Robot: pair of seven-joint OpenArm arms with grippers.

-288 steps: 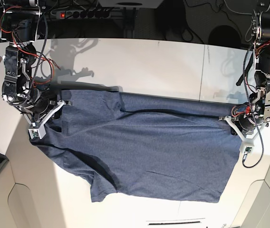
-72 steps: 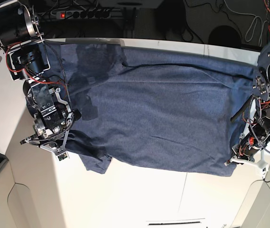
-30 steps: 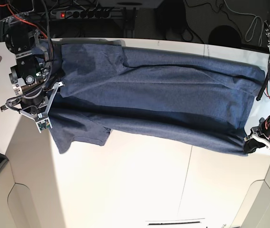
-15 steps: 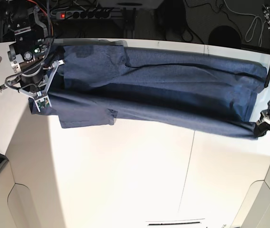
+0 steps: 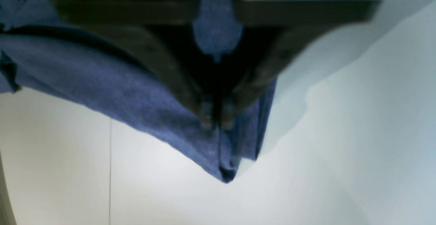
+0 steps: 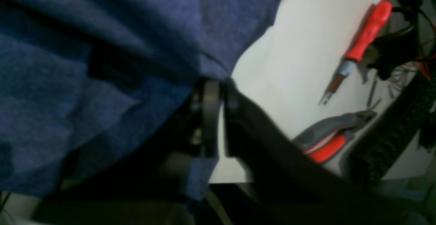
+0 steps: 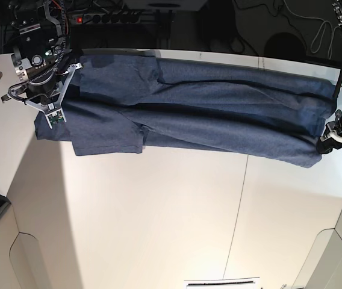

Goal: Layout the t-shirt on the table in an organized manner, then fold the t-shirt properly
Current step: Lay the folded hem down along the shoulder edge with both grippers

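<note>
Across the far part of the white tabletop [image 7: 159, 229], the dark navy t-shirt [image 7: 207, 114] is stretched into a long folded band, running from the right arm on the base view's left to the left arm on that view's right. Several lengthwise creases and overlapping layers are seen along the band, and a short sleeve [image 7: 108, 135] is laid out flat toward the near side at the right arm's end. No lettering can be made out on the fabric from any view. The right gripper [image 6: 216, 116] is closed on the t-shirt's edge [image 6: 204, 64], with its dark fingers pressed nearly together and cloth caught between them, as shown by the right wrist camera. Beside it on the tabletop, a red-handled screwdriver [image 6: 361, 37] and red-and-grey pliers [image 6: 327, 139] are seen, well apart from the cloth. The left gripper [image 5: 216, 121] is likewise clamped on a corner of the t-shirt [image 5: 224, 163], the fingertips being shut together and the fabric hanging down past them to a point just above the tabletop [image 5: 340, 167]. A thin dark seam line [image 7: 238, 217] is seen crossing the tabletop from the t-shirt toward the near edge.
</note>
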